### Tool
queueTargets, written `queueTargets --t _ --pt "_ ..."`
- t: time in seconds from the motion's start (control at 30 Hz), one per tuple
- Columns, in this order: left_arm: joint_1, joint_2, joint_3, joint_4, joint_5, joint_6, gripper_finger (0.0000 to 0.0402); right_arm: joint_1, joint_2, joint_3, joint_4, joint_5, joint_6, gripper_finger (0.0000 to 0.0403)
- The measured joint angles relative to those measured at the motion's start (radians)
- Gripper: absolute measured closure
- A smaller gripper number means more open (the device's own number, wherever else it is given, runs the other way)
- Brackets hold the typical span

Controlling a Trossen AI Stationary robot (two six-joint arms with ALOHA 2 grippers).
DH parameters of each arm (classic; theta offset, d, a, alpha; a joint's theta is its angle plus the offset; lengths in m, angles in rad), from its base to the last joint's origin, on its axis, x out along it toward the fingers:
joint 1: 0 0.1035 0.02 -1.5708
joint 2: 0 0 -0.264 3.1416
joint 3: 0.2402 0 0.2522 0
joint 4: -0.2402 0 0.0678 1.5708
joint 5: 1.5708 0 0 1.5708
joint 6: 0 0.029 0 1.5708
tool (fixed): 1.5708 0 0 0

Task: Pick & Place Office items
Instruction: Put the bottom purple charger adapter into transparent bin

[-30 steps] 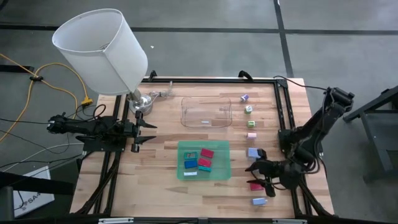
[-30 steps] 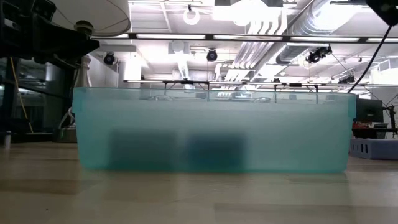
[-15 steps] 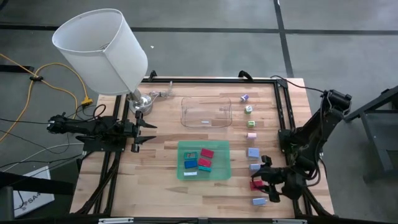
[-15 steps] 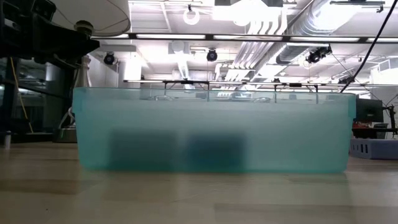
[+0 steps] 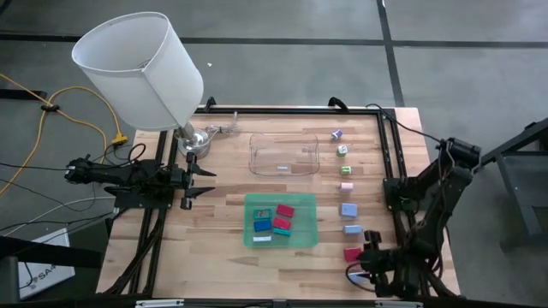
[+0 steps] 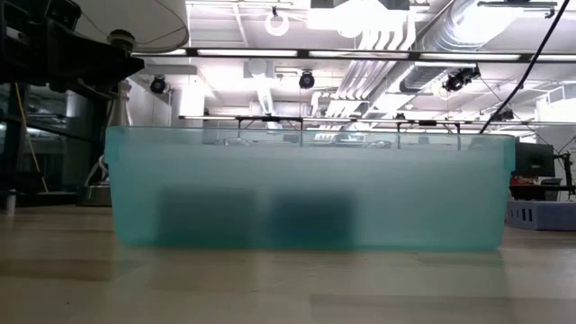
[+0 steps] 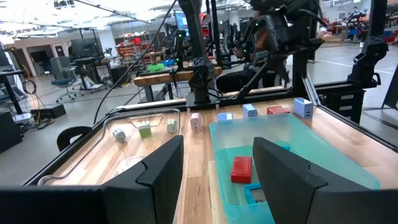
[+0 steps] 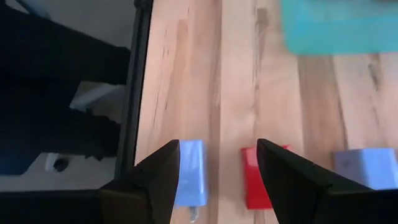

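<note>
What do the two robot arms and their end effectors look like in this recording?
Both arms are black, built of slim jointed segments with thin black cables looped along them. The left end effector carries two short, pointed black fingers. In its own wrist view, the right end effector shows two broad, flat, matte black fingers with angled edges. No markings are legible.

Two trays, about thirteen blocks
</note>
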Motion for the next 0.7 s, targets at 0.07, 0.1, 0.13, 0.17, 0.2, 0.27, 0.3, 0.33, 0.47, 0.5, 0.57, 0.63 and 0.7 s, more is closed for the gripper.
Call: queueTargets --t 0.07,0.1,0.13,0.17,0.2,0.27,0.3,0.33,0.47,0.5,0.57,0.63,0.7 --pt "0.0 0.0 0.0 0.0 0.0 0.0 0.0215 0.006 0.032 0.027 -0.013 -0.019 0.017 0.0201" --pt "0.0 0.0 0.0 0.0 0.0 0.0 0.0215 0.007 0.048 0.039 -0.018 -0.029 0.025 0.0201" --pt "0.0 0.0 0.0 0.0 0.0 0.0 0.0215 0.007 0.064 0.05 -0.025 -0.041 0.031 0.0201" --pt "0.0 0.0 0.0 0.0 0.0 0.0 0.0215 0.007 0.079 0.06 -0.031 -0.054 0.041 0.0201" --pt "0.0 0.0 0.0 0.0 0.0 0.0 0.0215 0.007 0.092 0.068 -0.038 -0.066 0.048 0.0201" --pt "0.0 0.0 0.0 0.0 0.0 0.0 0.0215 0.007 0.115 0.081 -0.049 -0.075 0.056 0.0201" --pt "0.0 0.0 0.0 0.0 0.0 0.0 0.0215 0.007 0.123 0.085 -0.05 -0.075 0.066 0.0201" --pt "0.0 0.0 0.0 0.0 0.0 0.0 0.0215 0.007 0.129 0.086 -0.05 -0.077 0.077 0.0201" --pt "0.0 0.0 0.0 0.0 0.0 0.0 0.0215 0.005 0.159 0.086 -0.046 -0.114 0.115 0.0201" --pt "0.0 0.0 0.0 0.0 0.0 0.0 0.0215 0.004 0.165 0.086 -0.043 -0.121 0.121 0.0201" --pt "0.0 0.0 0.0 0.0 0.0 0.0 0.0215 0.003 0.174 0.086 -0.029 -0.122 0.128 0.0201" --pt "0.0 0.0 0.0 0.0 0.0 0.0 0.0215 0.003 0.177 0.086 -0.02 -0.124 0.132 0.0201" --pt "0.0 0.0 0.0 0.0 0.0 0.0 0.0215 0.002 0.177 0.086 -0.012 -0.127 0.145 0.0201"
